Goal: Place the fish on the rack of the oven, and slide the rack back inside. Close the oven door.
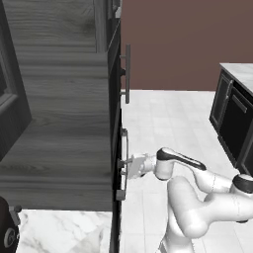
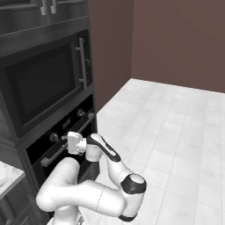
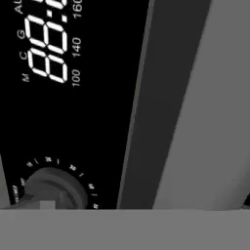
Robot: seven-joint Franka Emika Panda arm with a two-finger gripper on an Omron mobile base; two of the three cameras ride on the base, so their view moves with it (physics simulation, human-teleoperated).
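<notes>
Right now the pincer (image 2: 66, 142) sits at the oven door (image 2: 66, 140) handle (image 2: 70, 141), jaws spread, gripping nothing; handle bar runs level across the closed door, straight ahead of the fingers; fish and rack unseen.

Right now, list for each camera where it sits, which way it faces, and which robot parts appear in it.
Left base view: behind the arm on its left, looking forward along the cabinet front; the white arm reaches to the oven door, gripper at the handle.
Right base view: behind on the right, facing the oven front; arm and gripper show.
Hand view: on the hand, close against the oven's control panel and a knob.
Both base views share arm, gripper and oven.
</notes>
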